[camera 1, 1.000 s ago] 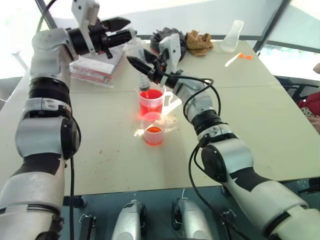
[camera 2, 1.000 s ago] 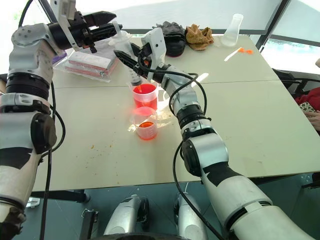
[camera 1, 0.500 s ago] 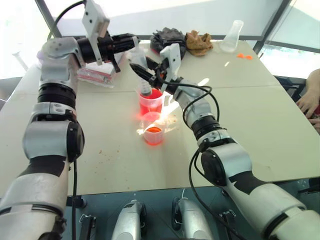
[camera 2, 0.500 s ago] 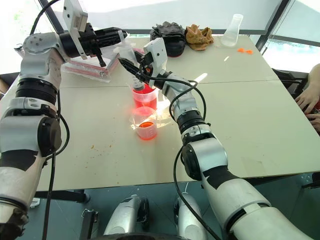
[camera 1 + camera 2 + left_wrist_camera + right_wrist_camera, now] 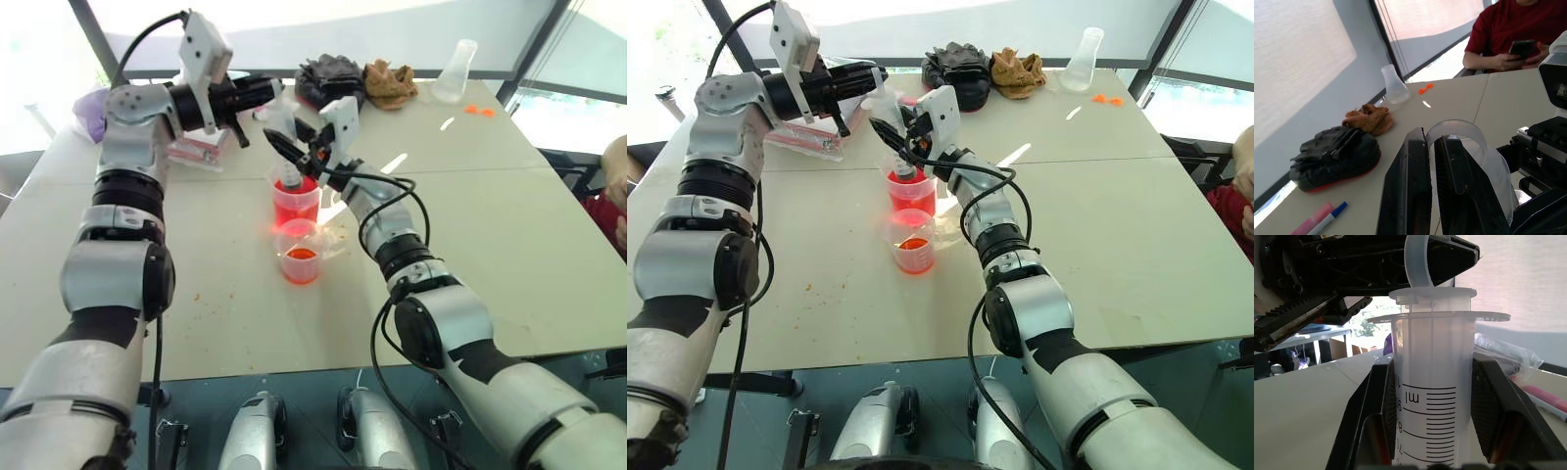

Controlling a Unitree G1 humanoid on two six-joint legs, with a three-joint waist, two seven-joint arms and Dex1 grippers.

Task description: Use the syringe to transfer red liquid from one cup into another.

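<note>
The left gripper [image 5: 263,90] had just closed on the plunger [image 5: 1457,134]; the right gripper [image 5: 1432,396] clamped the syringe [image 5: 286,147], its tip apparently dipped in the beaker [image 5: 296,203], ready for drawing.

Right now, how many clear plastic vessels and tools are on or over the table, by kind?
Beaker: 1
Short cup: 1
Flask: 1
Syringe: 1
Total: 4
</note>
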